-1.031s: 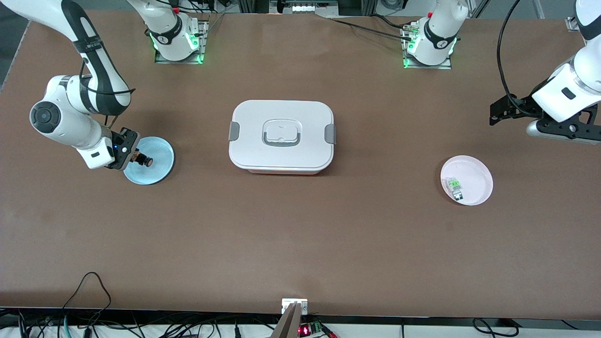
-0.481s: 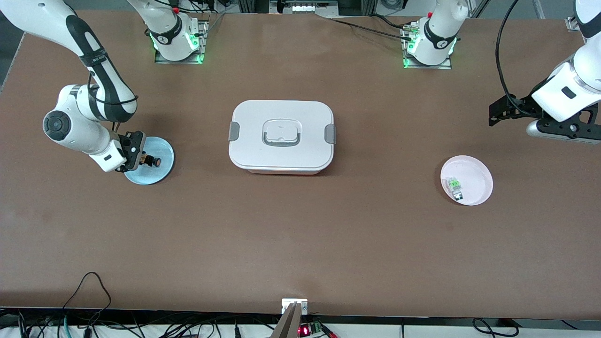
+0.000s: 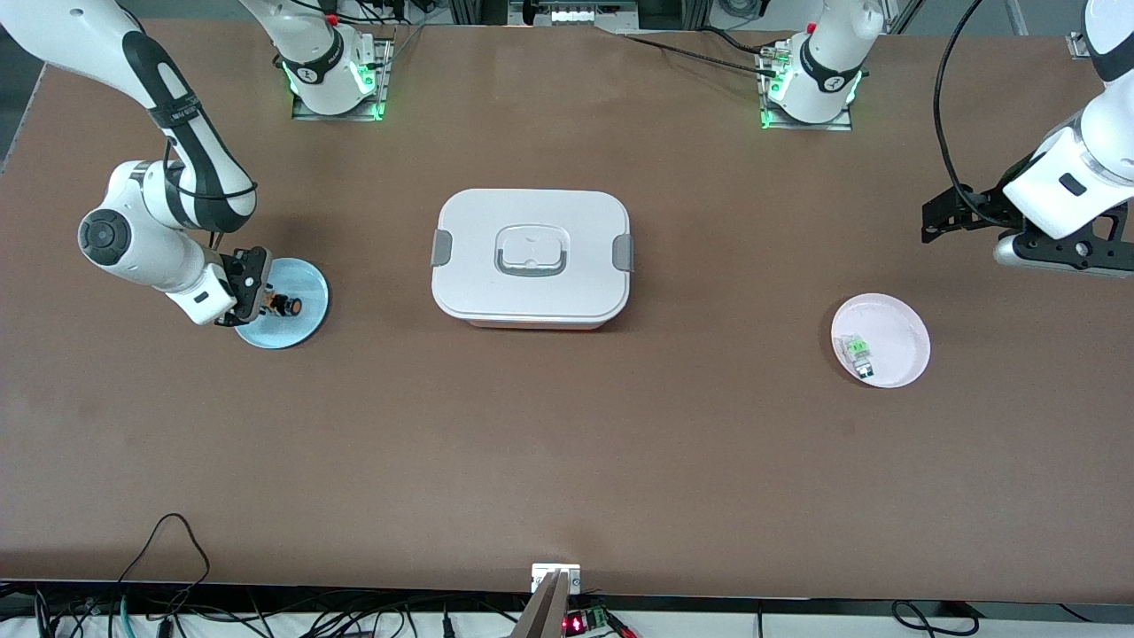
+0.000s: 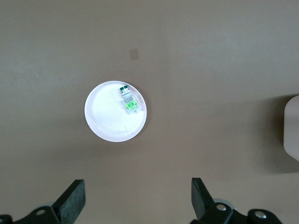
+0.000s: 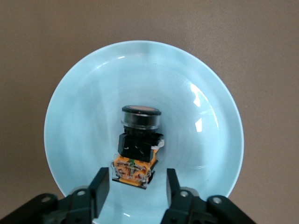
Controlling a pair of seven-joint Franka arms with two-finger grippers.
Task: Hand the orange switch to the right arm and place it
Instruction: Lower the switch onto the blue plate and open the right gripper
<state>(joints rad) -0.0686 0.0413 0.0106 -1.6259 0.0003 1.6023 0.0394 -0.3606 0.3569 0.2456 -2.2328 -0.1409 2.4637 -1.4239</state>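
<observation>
Right hand lowered, orange switch released onto blue plate

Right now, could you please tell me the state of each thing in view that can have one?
orange switch: lying on the blue plate, between the right gripper's fingers, not clamped.
right gripper: open, low over the blue plate.
left gripper: open, holding nothing, waiting above the table near the pink plate.
clear-and-green part: lying in the pink plate.
white box: lid on, side latches down.

Bright even overhead light, soft shadows, glare on blue plate
</observation>
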